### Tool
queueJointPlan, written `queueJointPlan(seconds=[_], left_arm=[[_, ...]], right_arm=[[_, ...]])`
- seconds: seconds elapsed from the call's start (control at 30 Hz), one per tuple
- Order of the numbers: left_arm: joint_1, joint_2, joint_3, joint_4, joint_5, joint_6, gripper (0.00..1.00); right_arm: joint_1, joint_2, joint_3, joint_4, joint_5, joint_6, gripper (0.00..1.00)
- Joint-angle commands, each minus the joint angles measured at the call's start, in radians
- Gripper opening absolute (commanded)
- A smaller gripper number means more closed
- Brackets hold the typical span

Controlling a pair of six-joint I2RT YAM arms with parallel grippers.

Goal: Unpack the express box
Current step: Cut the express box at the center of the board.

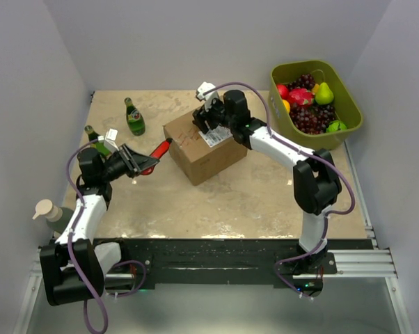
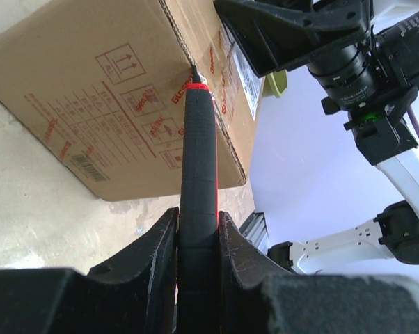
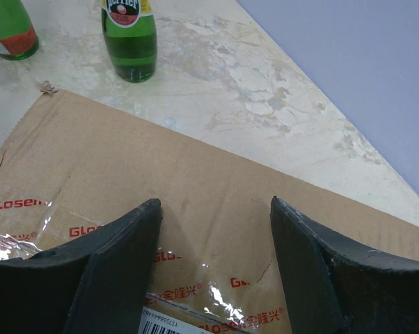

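Brown express box (image 1: pixel 208 154) is taped shut; your left gripper (image 1: pixel 143 165) clamps a cutter (image 1: pixel 161 149) at its edge, your right gripper (image 3: pixel 215 203) gapes above it. Right of it, a tub (image 1: pixel 301 65) holds fruit (image 1: pixel 308 115).

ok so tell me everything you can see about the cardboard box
The cardboard box is brown corrugated board, flaps shut, with clear red-lettered tape across the top and a white label on top. Red handling symbols and a barcode are printed on one side. It sits flat, turned at an angle, mid table. The left gripper holds a black and red cutter with its tip at the box's upper edge; the open right gripper is over the top, contact unclear.
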Motion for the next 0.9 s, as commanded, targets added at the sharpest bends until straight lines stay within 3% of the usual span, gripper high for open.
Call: queueJointPlan(seconds=[0.0,0.47,0.87], left_arm=[[-0.046,-0.044,0.002,0.048,0.210,-0.001,0.00],[-0.121,-0.102,-0.039,-0.013,0.263,0.050,0.00],[-0.143,-0.055,-0.018,0.021,0.265,0.036,0.00]], right_arm=[[0.052,0.132,-0.071,-0.278,0.015,-0.036,0.70],[0.055,0.178,-0.051,-0.270,0.049,-0.046,0.71],[0.073,0.199,-0.036,-0.261,0.057,-0.051,0.71]])
